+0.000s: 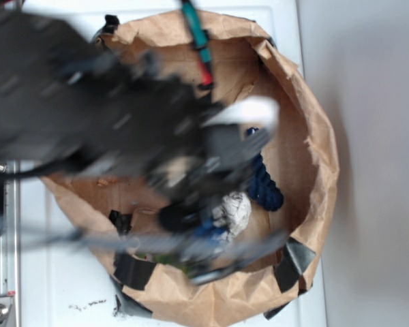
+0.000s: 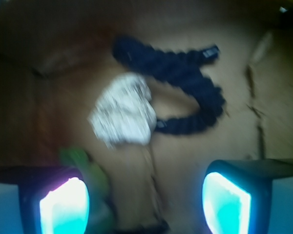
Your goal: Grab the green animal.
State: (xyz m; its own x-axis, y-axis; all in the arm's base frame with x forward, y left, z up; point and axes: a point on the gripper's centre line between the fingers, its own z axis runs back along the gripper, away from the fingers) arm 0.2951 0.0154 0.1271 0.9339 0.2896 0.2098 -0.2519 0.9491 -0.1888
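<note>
The green animal (image 2: 85, 168) shows as a blurred lime-green shape on the brown paper floor, just beside and above the left fingertip (image 2: 63, 207) in the wrist view. My gripper (image 2: 144, 204) is open, its two glowing pads wide apart with only paper between them. In the exterior view the blurred black arm covers most of the bowl, and only a sliver of green (image 1: 165, 259) peeks out near the bowl's lower rim under the gripper (image 1: 191, 235).
A crumpled white paper ball (image 2: 124, 111) lies ahead of the gripper, with a dark blue rope (image 2: 185, 85) curled behind and right of it. Everything sits inside a brown paper bowl (image 1: 320, 143) on a white surface. My arm's green and red cabling shows at the bowl's top rim.
</note>
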